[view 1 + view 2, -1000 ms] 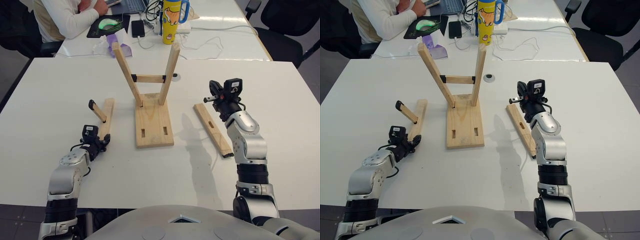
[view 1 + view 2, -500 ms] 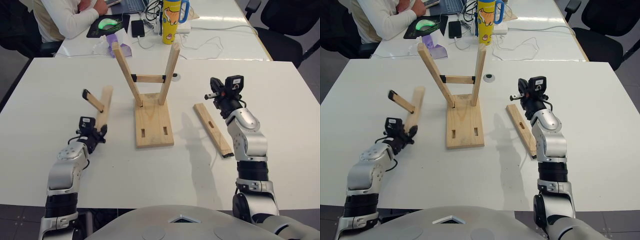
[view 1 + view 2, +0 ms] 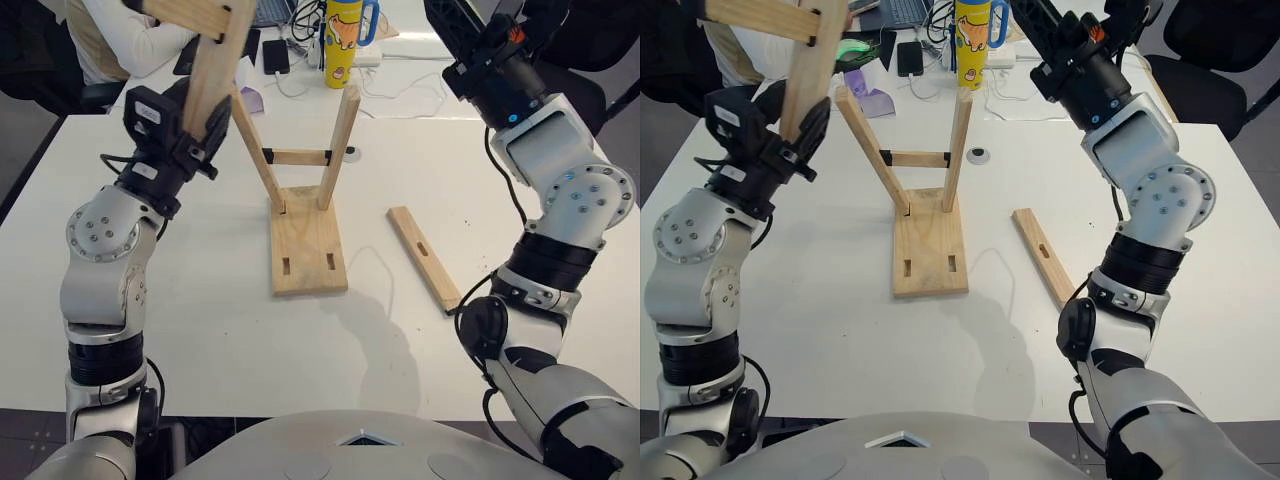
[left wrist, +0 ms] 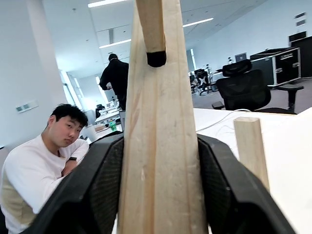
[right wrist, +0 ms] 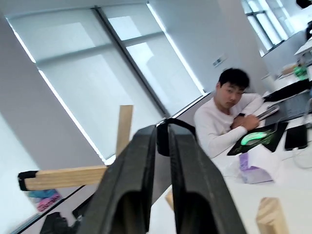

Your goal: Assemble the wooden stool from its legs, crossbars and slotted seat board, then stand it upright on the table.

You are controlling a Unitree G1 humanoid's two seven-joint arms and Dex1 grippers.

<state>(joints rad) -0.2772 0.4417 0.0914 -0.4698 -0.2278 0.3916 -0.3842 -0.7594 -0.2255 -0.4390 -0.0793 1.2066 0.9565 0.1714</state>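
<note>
The slotted seat board [image 3: 307,245] lies flat mid-table. Two legs [image 3: 338,145] stand in its far slots, joined by a crossbar [image 3: 298,157]. My left gripper [image 3: 190,120] is raised above the table's left side, shut on a third leg [image 3: 810,70] with a crossbar [image 3: 760,15] sticking out near its top. In the left wrist view this leg [image 4: 163,146] is clamped between the black fingers [image 4: 105,195]. A loose fourth leg [image 3: 425,258] lies on the table right of the board. My right gripper [image 3: 1042,18] is held high at the back right, starting to open and holding nothing, its fingers [image 5: 141,180] slightly apart.
A second table behind holds a yellow cup [image 3: 342,40], a phone [image 3: 276,57], a purple object [image 3: 245,95] and cables. A person in white [image 3: 120,35] sits there. A small round cap [image 3: 979,155] sits in the table behind the legs.
Both arms rose from the table. The left gripper lifted the leg with its crossbar high up. The right gripper went up and back, away from the loose leg.
</note>
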